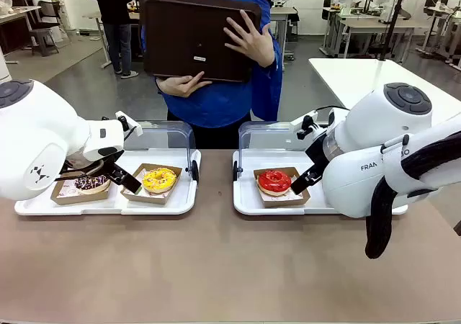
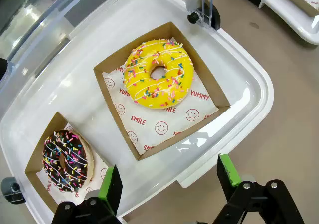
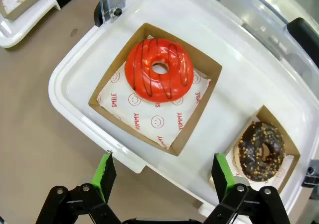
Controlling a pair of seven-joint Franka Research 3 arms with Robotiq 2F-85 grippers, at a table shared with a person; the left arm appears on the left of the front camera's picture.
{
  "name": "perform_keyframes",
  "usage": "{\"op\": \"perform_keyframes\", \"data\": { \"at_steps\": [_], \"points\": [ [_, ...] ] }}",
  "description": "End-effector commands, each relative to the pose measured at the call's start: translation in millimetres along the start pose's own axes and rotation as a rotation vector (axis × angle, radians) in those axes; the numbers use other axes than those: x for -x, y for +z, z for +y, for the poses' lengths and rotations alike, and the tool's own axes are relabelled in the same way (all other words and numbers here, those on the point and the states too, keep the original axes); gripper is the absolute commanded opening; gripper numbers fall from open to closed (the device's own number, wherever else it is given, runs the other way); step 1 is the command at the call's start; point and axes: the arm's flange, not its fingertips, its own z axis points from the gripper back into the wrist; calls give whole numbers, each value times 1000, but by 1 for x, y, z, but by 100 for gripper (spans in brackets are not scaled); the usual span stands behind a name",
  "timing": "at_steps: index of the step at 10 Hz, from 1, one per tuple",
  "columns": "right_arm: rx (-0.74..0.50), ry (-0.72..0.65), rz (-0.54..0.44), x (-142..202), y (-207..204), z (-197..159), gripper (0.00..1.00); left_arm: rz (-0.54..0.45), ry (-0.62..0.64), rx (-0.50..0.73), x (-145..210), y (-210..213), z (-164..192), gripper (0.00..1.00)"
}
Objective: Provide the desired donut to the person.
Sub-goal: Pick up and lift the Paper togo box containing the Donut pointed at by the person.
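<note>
Left claw (image 2: 167, 176): I read it as open, green pads spread wide and holding nothing, hovering above the near rim of the left white tray (image 2: 249, 92).
Sprinkled chocolate donut (image 2: 66, 160): lies in a cardboard box at the left end of that tray.
Yellow donut (image 2: 158, 73): lies in the neighbouring box on smiley-printed paper, just right of the chocolate one, with white drizzle and coloured sprinkles.
Person (image 1: 216, 101): stands at the far side, centre, in a blue jacket, pressing a dark brown tray (image 1: 184, 36) upright against the chest. One hand (image 1: 251, 39) is spread on its face, the other hand (image 1: 184, 85) is at its lower edge.
Red donut (image 3: 159, 69): lies in a box at the left end of the right white tray (image 3: 65, 84), with dark stripes across the glaze.
Nut-topped chocolate donut (image 3: 262, 151): lies in a second box on the same tray, apart from the red one.
Right claw (image 3: 162, 171): I read it as open and empty, above the near rim of the right white tray.
Desired donut: I cannot tell which; all four rest in their boxes.
</note>
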Motion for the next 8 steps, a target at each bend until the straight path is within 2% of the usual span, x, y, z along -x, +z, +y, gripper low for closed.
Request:
{"op": "perform_keyframes", "data": {
  "at_steps": [1,8],
  "points": [
    [0,0,0,0,0,0,100,0,0,0,0,0,0,100],
    [0,0,0,0,0,0,100,0,0,0,0,0,0,100]
  ]
}}
